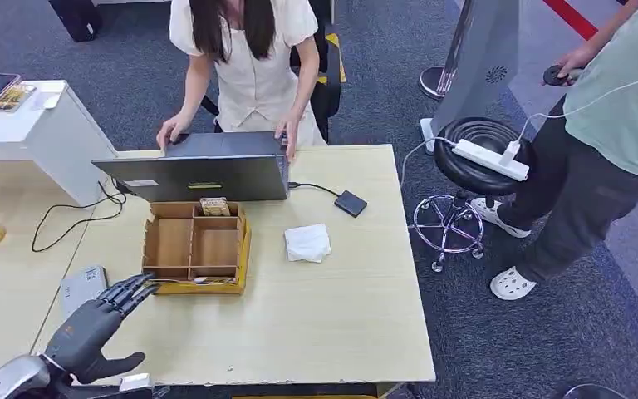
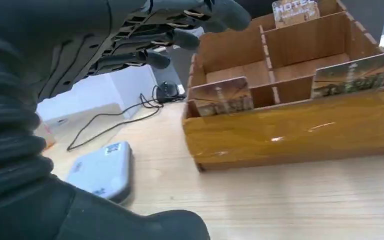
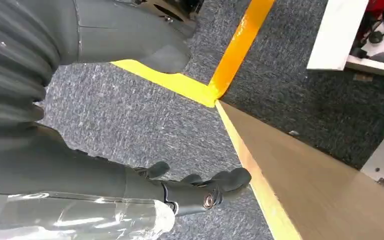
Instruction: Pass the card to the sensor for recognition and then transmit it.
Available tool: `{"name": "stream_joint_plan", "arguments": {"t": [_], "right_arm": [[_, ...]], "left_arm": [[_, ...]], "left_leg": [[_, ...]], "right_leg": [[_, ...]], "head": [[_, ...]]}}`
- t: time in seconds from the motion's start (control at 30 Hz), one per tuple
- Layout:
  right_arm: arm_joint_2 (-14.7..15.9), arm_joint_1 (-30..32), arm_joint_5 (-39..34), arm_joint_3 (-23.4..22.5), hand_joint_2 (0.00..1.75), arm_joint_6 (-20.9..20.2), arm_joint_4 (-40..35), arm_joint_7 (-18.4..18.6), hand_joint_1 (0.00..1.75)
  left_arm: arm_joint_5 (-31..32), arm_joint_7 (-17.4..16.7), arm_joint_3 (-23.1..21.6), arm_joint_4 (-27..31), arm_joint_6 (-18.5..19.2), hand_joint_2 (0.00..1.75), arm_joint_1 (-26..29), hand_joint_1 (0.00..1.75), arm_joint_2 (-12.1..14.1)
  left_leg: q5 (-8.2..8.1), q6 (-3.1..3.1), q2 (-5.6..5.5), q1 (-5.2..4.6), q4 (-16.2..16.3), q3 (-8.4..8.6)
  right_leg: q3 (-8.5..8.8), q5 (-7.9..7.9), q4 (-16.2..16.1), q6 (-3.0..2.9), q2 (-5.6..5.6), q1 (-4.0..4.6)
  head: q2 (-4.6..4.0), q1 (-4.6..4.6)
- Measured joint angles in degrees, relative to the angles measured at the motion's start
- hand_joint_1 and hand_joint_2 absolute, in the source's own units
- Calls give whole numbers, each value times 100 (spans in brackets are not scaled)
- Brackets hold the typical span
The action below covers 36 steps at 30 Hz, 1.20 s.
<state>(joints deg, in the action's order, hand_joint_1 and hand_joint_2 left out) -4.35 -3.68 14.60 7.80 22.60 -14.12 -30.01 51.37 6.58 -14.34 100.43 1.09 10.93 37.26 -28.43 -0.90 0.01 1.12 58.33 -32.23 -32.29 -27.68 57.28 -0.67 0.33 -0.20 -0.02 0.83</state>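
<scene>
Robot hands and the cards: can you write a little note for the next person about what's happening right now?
Left hand: empty, fingers apart, reaching toward the wooden box.
Right hand: hanging by the table edge above the carpet, fingers open, holding nothing.
Cards stand in the box's front slot; the grey sensor lies on the table beside the left hand.
Done: nothing yet.
Left: pick a card, scan it, hand it over.

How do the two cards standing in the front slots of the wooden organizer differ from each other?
In the left wrist view, the left card stands in the front corner slot nearest the left hand, while the right card stands at the opposite front corner. The left card shows less above the wooden organizer front wall; the right card shows more. Both stand upright, with similar printed faces, untouched.
</scene>
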Motion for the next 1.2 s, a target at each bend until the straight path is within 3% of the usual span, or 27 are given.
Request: {"name": "stream_joint_plan", "arguments": {"t": [0.3,0.47,1.2], "right_arm": [[-37,12,111,-105,175,-7,0,35,0],[-39,13,127,-179,175,-7,0,41,0],[-46,55,238,-354,175,-7,-7,44,0]], "left_arm": [[550,-232,-260,-430,-321,175,-407,0,-917],[721,-234,-280,-605,-395,175,-564,0,-1249],[983,-297,-273,-913,-658,175,-852,0,-1899]], "left_leg": [[0,1,1,0,1,1],[0,1,1,0,1,1],[0,1,2,0,1,1]], "right_leg": [[0,1,-1,1,0,0],[-1,1,-1,1,1,0],[-2,1,-1,2,3,0]], "head": [[0,-6],[0,-4],[0,-4]]}}
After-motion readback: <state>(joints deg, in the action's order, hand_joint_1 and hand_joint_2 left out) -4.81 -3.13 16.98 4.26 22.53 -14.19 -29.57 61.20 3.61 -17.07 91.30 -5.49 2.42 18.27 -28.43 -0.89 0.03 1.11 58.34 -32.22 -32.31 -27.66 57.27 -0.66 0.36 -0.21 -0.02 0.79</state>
